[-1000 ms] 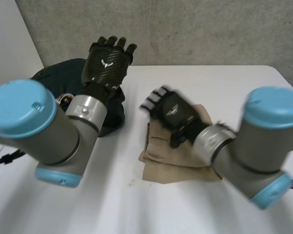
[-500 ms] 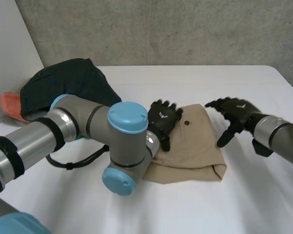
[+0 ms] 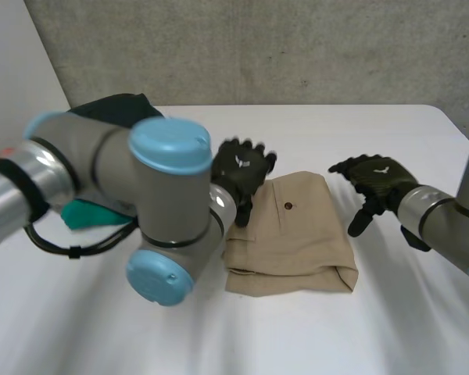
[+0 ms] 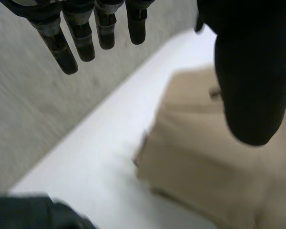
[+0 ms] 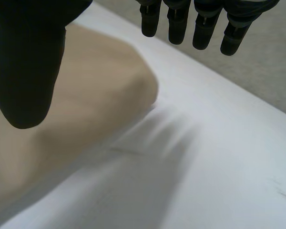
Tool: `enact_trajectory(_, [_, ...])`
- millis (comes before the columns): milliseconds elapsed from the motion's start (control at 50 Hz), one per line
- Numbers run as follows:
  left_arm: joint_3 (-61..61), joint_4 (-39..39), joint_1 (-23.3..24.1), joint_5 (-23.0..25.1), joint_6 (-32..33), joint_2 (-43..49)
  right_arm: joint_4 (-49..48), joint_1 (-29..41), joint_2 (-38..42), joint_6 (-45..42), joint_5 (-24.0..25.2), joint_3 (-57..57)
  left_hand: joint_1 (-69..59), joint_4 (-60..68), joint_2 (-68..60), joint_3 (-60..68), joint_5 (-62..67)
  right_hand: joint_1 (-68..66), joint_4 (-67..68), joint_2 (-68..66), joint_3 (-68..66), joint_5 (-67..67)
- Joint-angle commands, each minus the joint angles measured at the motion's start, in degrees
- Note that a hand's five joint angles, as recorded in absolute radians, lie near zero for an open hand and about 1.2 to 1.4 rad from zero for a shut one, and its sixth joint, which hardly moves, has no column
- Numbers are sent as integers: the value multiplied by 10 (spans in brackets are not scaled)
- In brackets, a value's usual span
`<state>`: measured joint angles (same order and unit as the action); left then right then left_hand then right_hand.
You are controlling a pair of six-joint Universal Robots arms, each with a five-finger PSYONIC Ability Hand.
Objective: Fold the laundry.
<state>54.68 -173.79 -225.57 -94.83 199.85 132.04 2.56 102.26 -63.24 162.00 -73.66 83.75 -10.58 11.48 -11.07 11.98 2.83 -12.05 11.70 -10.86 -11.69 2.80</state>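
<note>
Matt tan cloth (image 3: 297, 234); smooth table (image 3: 391, 328); rough concrete wall (image 3: 297, 47).

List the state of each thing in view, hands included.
Tan garment: folded, lying flat on the table.
Dark garment: unfolded, bunched in a heap at the table's far corner.
Teal cloth: mostly hidden under the left arm, state unclear.
Left hand: open, at the tan garment's edge, holding nothing.
Right hand: open, beside the tan garment, holding nothing.

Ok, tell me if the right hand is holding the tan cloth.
No, the right hand is open beside the tan cloth, holding nothing.
</note>
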Motion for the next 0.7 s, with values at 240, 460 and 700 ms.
enact_trajectory(240, [120, -13, -35, 350, -133, -187, -78, -59, -48, 115, 96, 207, -13, 4, -8, -1, -9, 21, -17, 9, 17, -28])
enact_trajectory(460, [134, -14, -32, 335, -134, -190, -134, -37, 4, 146, 99, 179, -15, 6, -10, 1, -8, 21, -17, 9, 17, -28])
enact_trajectory(700, [137, -15, -31, 333, -133, -190, -138, -7, 60, 138, 97, 124, -15, 6, -10, 1, -8, -679, 683, -691, -683, 672])
